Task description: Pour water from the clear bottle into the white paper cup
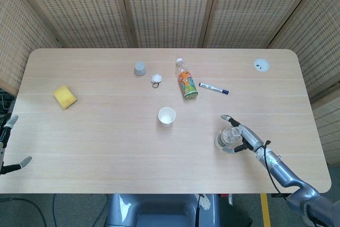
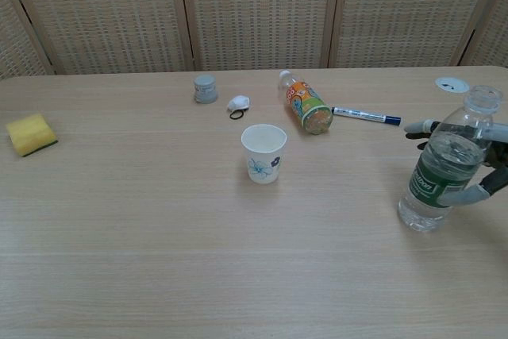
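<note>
The clear water bottle stands upright, uncapped, at the table's front right. My right hand is against its right side. One finger reaches straight past the far side and the thumb lies on the near side, not clenched. The white paper cup stands upright mid-table, well to the left of the bottle. My left hand hangs off the table's front-left edge with its fingers apart, holding nothing.
An orange-labelled bottle lies on its side beyond the cup, with a marker to its right. A grey cap, a small white cap with a ring and a yellow sponge sit further left.
</note>
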{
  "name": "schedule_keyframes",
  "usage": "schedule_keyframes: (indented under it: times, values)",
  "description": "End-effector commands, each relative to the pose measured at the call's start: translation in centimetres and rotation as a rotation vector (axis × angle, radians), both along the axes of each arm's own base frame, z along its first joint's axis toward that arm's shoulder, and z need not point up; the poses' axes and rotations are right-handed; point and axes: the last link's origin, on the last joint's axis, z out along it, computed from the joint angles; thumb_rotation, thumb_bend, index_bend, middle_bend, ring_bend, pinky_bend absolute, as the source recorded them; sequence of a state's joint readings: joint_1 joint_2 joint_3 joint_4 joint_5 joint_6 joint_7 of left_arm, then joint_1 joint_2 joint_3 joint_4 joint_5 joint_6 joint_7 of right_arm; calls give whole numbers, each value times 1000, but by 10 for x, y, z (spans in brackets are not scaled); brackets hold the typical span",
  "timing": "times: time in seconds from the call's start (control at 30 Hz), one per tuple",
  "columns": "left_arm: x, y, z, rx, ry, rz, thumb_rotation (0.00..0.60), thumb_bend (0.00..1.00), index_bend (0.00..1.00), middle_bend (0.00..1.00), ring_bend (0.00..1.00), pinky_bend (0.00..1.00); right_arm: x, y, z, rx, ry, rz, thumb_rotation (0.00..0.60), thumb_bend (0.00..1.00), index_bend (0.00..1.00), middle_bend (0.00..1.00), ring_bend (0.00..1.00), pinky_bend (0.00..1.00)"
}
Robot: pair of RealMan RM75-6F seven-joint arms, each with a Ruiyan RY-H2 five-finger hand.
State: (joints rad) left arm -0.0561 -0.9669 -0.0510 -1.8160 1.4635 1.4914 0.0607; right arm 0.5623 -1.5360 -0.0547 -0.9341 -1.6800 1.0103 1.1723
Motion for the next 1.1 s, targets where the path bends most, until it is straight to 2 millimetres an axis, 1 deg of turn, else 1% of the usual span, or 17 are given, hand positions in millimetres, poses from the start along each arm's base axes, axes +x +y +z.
schedule_keyframes:
  times: [0.03,0.23,0.4,0.43,0.5,0.53,0.57,0.6,0.63,0.67,0.7,0.73,0.77,0.9,0.97,1.1]
  values:
    - [0,0,1,2,-1,0,600,22,0,0,0,0,6,0,-5,9,-29,-3,600,0,0,0,0,0]
    - [-1,0,1,4,-3,3,600,22,0,0,0,0,8,-2,-17,15,-17,-17,600,0,0,0,0,0]
    - [-2,1,1,1,-4,7,600,22,0,0,0,0,4,-2,-26,7,-19,-58,600,0,0,5,0,0]
    - [-2,1,1,1,-4,7,600,22,0,0,0,0,3,-3,-27,3,-25,-70,600,0,8,27,0,0]
    - [-2,1,1,2,-5,6,600,22,0,0,0,0,2,-4,-27,-5,-42,-91,600,0,67,107,0,2]
    - [-2,1,1,3,-5,7,600,22,0,0,0,0,1,-4,-27,-7,-45,-96,600,6,142,172,10,24]
    - [-2,1,1,2,-5,7,600,22,0,0,0,0,1,-5,-27,-9,-47,-100,600,30,231,241,43,75]
    - [-2,1,1,2,-5,7,600,22,0,0,0,0,0,-5,-27,-12,-48,-103,600,58,291,289,78,119]
    - [-2,1,1,2,-5,7,600,22,0,0,0,0,0,-5,-26,-16,-51,-106,600,114,373,357,150,189]
    - [-2,1,1,1,-4,7,600,22,0,0,0,0,0,-5,-26,-18,-58,-110,600,155,416,398,202,224]
    - [-2,1,1,1,-4,7,600,22,0,0,0,0,0,-5,-26,-18,-62,-111,600,215,467,450,273,256]
    - [-2,1,1,1,-4,7,600,22,0,0,0,0,1,-5,-26,-16,-70,-111,600,258,499,484,321,272]
    - [-2,1,1,1,-4,7,600,22,0,0,0,0,5,-4,-26,-18,-90,-110,600,302,520,509,355,284]
    - [-1,2,1,2,-6,7,600,22,0,0,0,0,15,-5,-23,-24,-157,-110,600,431,558,554,401,337]
    - [-1,2,1,1,-6,7,600,22,0,0,0,0,21,-7,-21,-37,-174,-102,600,460,568,569,415,381]
    - [-2,1,1,1,-10,6,600,22,0,0,0,0,33,-15,-15,-80,-160,-71,600,485,569,579,426,465]
